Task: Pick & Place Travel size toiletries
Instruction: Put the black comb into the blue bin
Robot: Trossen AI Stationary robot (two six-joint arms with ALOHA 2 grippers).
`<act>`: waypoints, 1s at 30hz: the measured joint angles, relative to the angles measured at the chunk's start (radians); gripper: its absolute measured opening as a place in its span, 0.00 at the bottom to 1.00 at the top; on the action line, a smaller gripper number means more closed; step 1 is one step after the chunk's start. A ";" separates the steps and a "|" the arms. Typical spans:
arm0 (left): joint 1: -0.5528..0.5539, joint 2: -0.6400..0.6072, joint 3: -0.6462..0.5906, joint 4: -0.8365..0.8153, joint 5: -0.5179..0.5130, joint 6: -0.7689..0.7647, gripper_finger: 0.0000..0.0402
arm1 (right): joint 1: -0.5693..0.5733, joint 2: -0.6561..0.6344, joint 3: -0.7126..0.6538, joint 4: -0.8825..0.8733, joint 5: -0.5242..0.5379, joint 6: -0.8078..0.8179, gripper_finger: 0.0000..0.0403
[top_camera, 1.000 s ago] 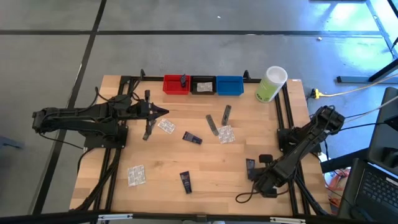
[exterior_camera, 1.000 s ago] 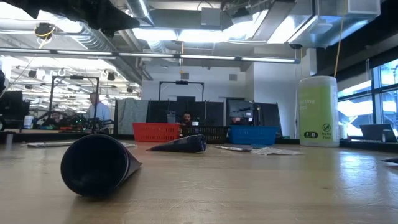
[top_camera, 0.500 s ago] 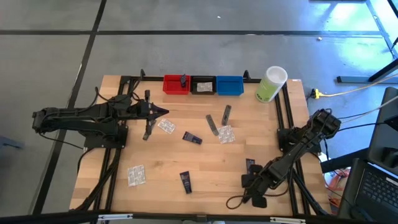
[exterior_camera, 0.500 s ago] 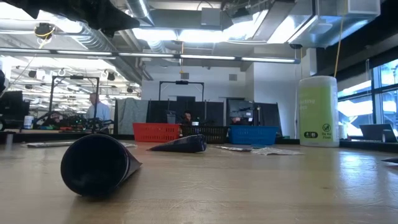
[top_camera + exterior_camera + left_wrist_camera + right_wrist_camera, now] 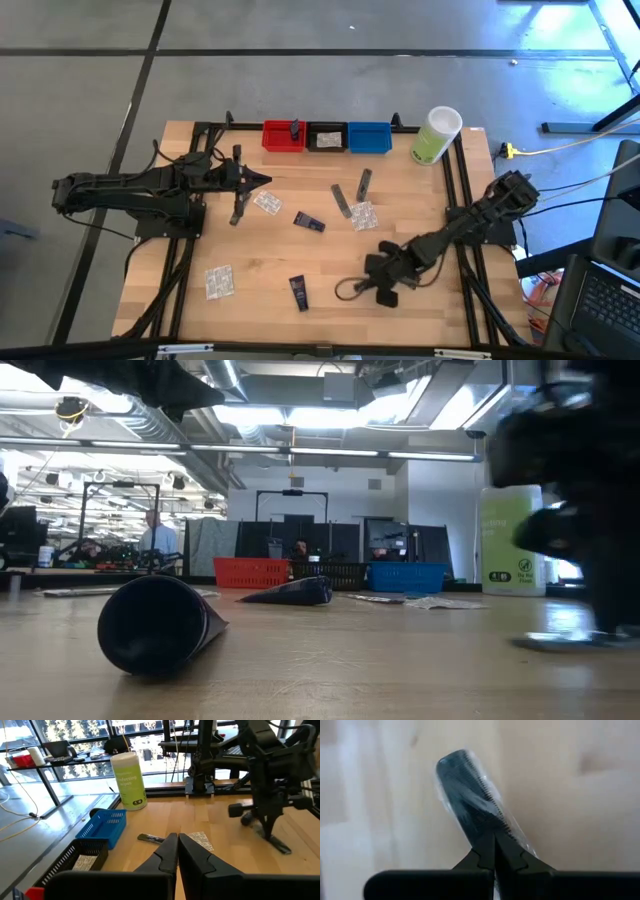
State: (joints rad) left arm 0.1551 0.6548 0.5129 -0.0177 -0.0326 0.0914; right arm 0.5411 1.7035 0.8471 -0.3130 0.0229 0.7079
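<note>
Wooden table (image 5: 340, 265): right gripper (image 5: 384, 291), at 5 o'clock, is carrying pinched dark plastic-wrapped tube (image 5: 470, 802); next, setting it down on the table.

Red bin (image 5: 283, 137), blue bin (image 5: 369, 138), pale-green container (image 5: 434, 136).

— What's my table (image 5: 330, 300)?
— Pale wood. At its far edge sit a red bin (image 5: 283, 136), black bin (image 5: 326, 137), blue bin (image 5: 368, 137) and green container (image 5: 435, 136).
— Scattered across it?
— Navy tubes (image 5: 299, 292), grey sachets (image 5: 342, 200), clear packets (image 5: 219, 283).
</note>
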 joint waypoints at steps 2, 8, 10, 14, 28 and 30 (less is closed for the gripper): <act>0.000 0.000 0.000 0.000 0.000 0.000 0.02 | -0.050 0.000 0.000 0.000 0.001 -0.061 0.00; 0.000 0.000 0.000 0.000 0.000 0.000 0.03 | -0.192 0.000 0.000 0.027 0.002 -0.208 0.00; 0.000 0.000 0.000 0.000 0.000 0.000 0.03 | -0.231 0.000 0.000 0.055 -0.003 -0.247 0.00; 0.000 0.000 0.000 0.000 0.000 0.000 0.03 | -0.286 0.000 0.002 0.097 -0.012 -0.274 0.00; 0.000 0.000 0.000 -0.007 0.000 0.000 0.02 | -0.309 -0.032 0.175 -0.300 0.048 -0.402 0.00; 0.000 -0.001 0.000 -0.007 0.000 0.000 0.03 | -0.306 -0.038 0.176 -0.374 0.040 -0.402 0.00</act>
State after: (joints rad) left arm 0.1551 0.6540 0.5129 -0.0244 -0.0330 0.0914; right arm 0.2347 1.6657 1.0229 -0.6869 0.0625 0.3058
